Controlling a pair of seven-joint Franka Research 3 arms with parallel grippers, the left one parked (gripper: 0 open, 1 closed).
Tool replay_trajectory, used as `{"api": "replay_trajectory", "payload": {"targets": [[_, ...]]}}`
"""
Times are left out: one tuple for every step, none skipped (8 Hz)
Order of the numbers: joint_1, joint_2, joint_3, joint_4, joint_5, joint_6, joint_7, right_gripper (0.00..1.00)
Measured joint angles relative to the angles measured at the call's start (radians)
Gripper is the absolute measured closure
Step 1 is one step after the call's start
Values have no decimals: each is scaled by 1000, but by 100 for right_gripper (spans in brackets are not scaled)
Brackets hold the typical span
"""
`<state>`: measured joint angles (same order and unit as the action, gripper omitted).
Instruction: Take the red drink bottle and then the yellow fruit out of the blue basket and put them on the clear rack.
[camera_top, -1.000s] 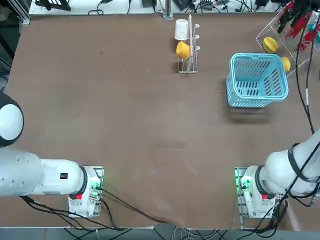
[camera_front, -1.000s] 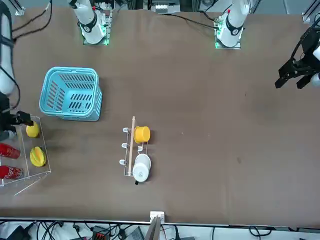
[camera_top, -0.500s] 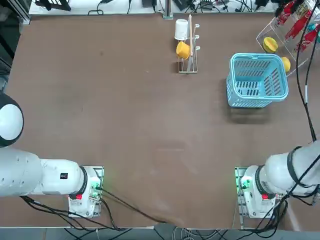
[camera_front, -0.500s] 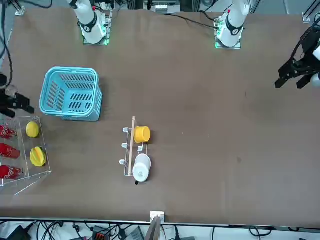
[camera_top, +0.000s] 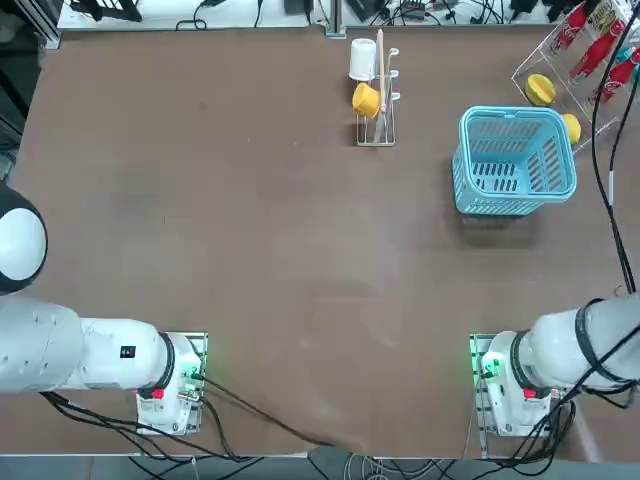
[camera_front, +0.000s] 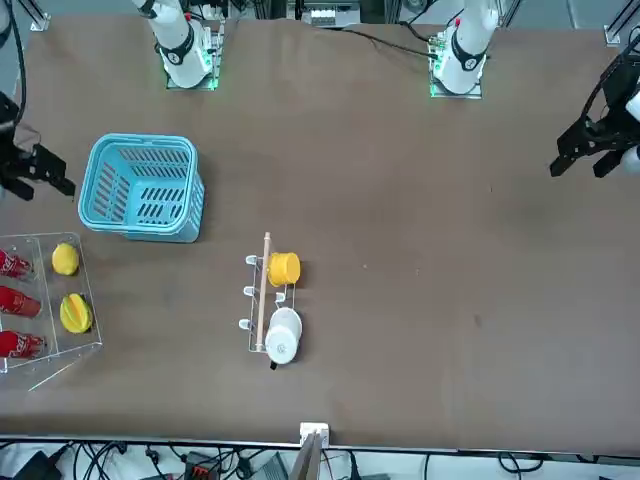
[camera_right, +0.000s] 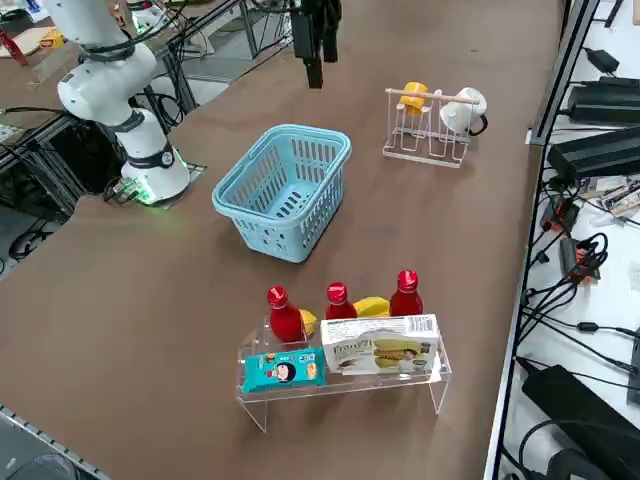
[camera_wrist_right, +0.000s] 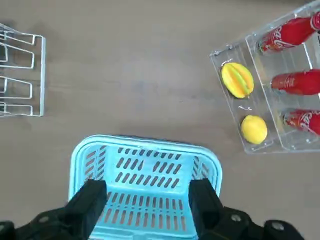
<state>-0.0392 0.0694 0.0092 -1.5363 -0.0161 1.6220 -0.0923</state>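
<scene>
Basket (camera_top: 515, 160): light blue, upright on the counter (camera_top: 280, 250) near its far right corner; nothing lies in it, the slatted base shows bare in the wrist view (camera_wrist_right: 145, 187).
Rack (camera_front: 50, 300): clear, stepped, at the far right corner of the counter, just beyond the basket and apart from it.
Rack, middle step: three red bottles (camera_right: 338, 302) upright in a row; which one is the task's bottle cannot be told.
Rack, lowest step: round yellow fruit (camera_wrist_right: 254, 129) at the end next to the basket, and beside it a ridged yellow-green fruit (camera_wrist_right: 237, 80).
Rack, upper step: a blue snack pack (camera_right: 283, 369) and a white box (camera_right: 381, 351) standing at the back.
Right gripper (camera_front: 32, 170): raised above the counter at its right edge, over the near part of the basket; fingers (camera_wrist_right: 89, 202) spread apart and holding nothing.
Wire stand (camera_top: 378, 95): at the far edge, middle of the counter, with a yellow cup (camera_top: 366, 100) and a white cup (camera_top: 362, 58) hung on its pegs, well apart from the basket.
Open room: the centre, the left half and the near edge of the counter are bare brown surface; between basket and wire stand a clear strip.
</scene>
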Motion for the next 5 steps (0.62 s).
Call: {"api": "replay_trajectory", "payload": {"targets": [[24,-31,-1,-31,0,-6,39,0],[42,-72,-7,-76,-1,-9,57,0],[57,-117,-25,-126,-1,-11,58,0],[72,-158,-50,-170,-1,-11,58,0],[81,-185,-71,-194,0,-14,58,0]]}}
